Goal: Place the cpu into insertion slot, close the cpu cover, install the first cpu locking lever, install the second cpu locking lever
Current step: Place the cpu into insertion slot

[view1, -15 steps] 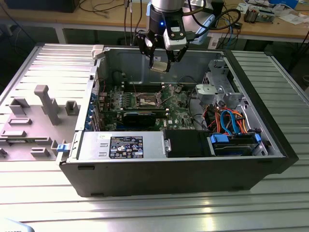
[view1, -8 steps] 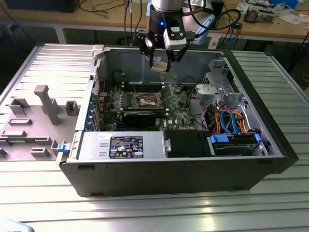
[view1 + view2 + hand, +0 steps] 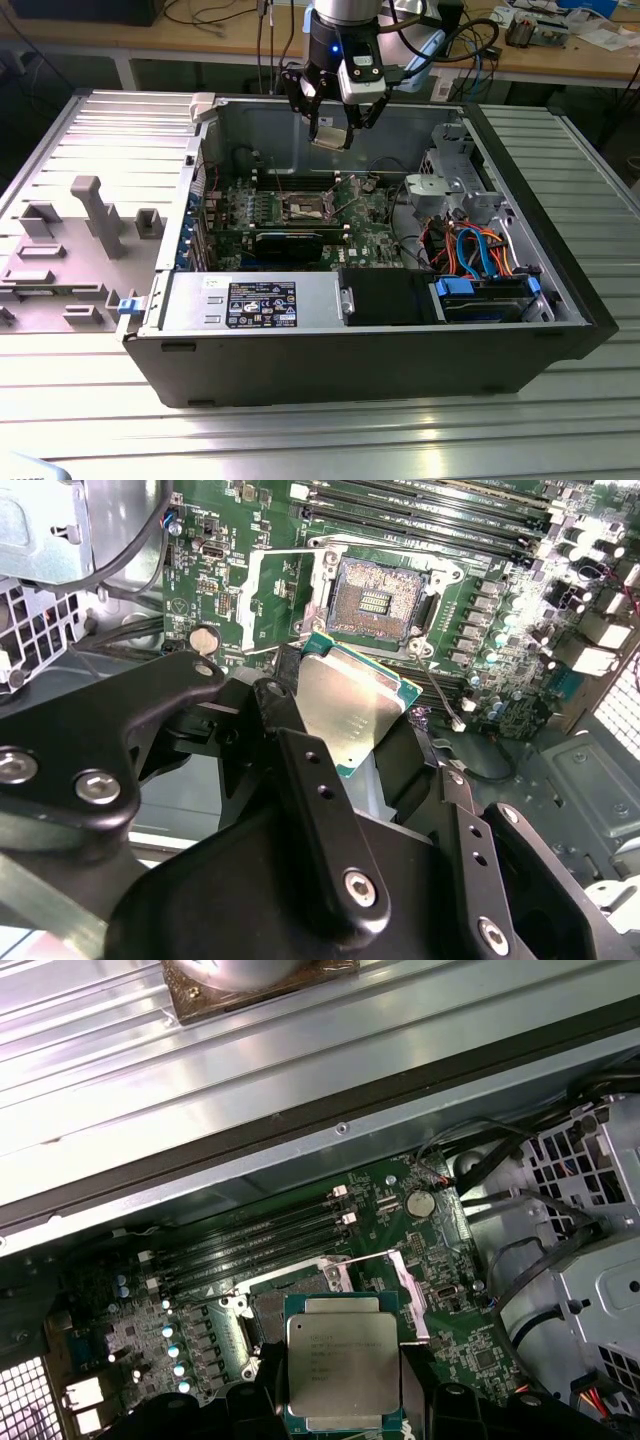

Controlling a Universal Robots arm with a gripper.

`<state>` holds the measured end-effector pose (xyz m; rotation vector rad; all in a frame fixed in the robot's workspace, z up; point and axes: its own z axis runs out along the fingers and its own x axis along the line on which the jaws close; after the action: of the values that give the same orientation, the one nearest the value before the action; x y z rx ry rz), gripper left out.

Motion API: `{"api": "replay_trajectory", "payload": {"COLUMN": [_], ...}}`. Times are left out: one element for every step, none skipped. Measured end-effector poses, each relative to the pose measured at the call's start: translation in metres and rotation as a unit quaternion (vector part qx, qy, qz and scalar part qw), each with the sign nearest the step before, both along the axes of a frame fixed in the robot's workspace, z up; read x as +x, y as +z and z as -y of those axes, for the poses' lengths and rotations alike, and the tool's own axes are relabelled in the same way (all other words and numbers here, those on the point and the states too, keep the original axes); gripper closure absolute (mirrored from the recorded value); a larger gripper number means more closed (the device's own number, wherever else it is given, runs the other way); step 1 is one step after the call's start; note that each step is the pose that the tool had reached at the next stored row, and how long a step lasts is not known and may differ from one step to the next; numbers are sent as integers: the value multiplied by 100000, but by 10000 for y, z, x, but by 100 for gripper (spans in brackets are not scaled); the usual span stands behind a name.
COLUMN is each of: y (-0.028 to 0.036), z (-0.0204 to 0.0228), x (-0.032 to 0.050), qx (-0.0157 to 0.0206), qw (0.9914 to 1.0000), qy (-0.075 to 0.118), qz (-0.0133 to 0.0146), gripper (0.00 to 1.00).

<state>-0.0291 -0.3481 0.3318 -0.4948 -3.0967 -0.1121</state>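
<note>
My gripper (image 3: 330, 130) is shut on the cpu (image 3: 329, 136) and holds it in the air above the open computer case, near the far wall. In both wrist views the cpu (image 3: 350, 705) (image 3: 343, 1370) sits between the black fingers (image 3: 300, 760), silvery top showing. The insertion slot (image 3: 378, 595) lies open below on the green board, its tan contact field bare. In the exterior view the insertion slot (image 3: 305, 207) is nearer the camera than the gripper. The cpu cover (image 3: 248, 600) stands raised beside the slot.
Long black memory slots (image 3: 250, 1235) run beside the socket. A metal drive cage (image 3: 450, 185) with blue and orange cables (image 3: 470, 250) fills the case on the exterior view's right. A black block (image 3: 385, 295) sits along the near wall. A grey fixture (image 3: 90, 215) stands outside the case.
</note>
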Motion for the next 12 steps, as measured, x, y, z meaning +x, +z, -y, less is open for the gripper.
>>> {"api": "replay_trajectory", "payload": {"y": [0,0,0,0,0,0,0,0,0,0,0,0], "z": [0,0,0,0,0,0,0,0,0,0,0,0], "x": [0,0,0,0,0,0,0,0,0,0,0,0], "qx": [-1,-1,1,-4,0,-2,-1,5,5,20,34,38], "qw": [100000,100000,100000,100000,100000,100000,100000,100000,100000,100000,100000,100000], "qy": [-31,-48,-66,-104,-127,-150,-153,-159,-165,-195,-209,-219], "qz": [-2,-1,0,-1,0,-2,-2,1,-2,-1,-2,0], "gripper": [45,45,45,45,45,45,45,45,45,45,45,45]}}
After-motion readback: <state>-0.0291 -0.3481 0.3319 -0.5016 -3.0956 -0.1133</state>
